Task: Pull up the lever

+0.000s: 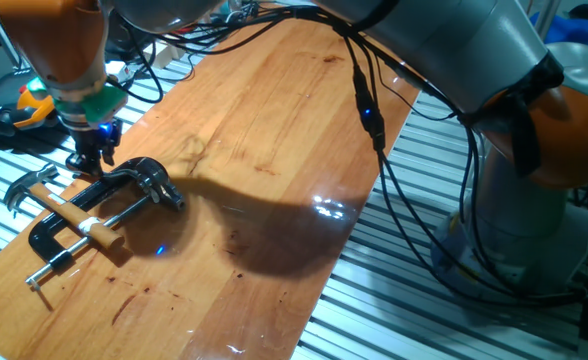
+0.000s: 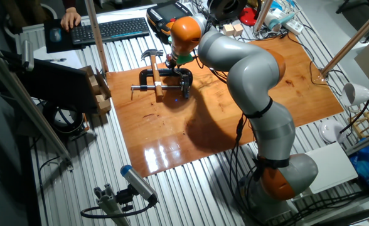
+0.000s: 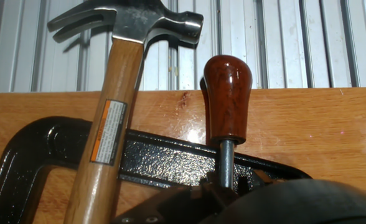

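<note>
The lever (image 3: pixel 226 99) fills the middle of the hand view as a glossy reddish-brown knob on a thin metal stem, rising from the black clamp (image 3: pixel 164 163). My gripper (image 1: pixel 93 157) hangs right over the clamp (image 1: pixel 124 190) near the board's far left edge, and it also shows from the other side (image 2: pixel 174 62). Its fingers are partly shut. In both fixed views the lever is hidden under the hand.
A hammer (image 3: pixel 111 124) with a wooden shaft and steel head lies across the clamp's left side, close beside the lever. The clamp's metal rod points toward the board's left edge. Slatted metal bench (image 1: pixel 4 165) borders the board. A keyboard (image 2: pixel 109 28) lies beyond it.
</note>
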Available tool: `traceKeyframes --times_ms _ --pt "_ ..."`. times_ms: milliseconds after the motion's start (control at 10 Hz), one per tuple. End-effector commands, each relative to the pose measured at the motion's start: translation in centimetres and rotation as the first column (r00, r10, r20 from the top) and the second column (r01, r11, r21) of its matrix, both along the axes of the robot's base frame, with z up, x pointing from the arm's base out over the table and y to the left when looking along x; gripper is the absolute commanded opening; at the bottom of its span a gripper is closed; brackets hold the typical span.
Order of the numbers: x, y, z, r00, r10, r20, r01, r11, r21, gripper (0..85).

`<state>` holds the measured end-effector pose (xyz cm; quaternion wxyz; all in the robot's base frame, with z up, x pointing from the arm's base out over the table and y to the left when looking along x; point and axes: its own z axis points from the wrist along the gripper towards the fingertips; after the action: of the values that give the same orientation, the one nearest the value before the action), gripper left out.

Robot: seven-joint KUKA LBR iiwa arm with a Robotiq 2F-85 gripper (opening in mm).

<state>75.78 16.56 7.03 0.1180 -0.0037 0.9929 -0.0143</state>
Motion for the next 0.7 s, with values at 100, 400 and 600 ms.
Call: traceKeyframes --times_ms 100,400,600 --pt "0.02 0.01 -0.20 1.000 -0.005 0.011 0.005 1.000 0.003 34.0" --pt "0.09 0.10 -0.29 0.999 -0.011 0.040 0.011 1.000 0.000 34.0" --pt "0.13 -0.01 -0.55 1.000 -0.004 0.029 0.004 1.000 0.000 34.0"
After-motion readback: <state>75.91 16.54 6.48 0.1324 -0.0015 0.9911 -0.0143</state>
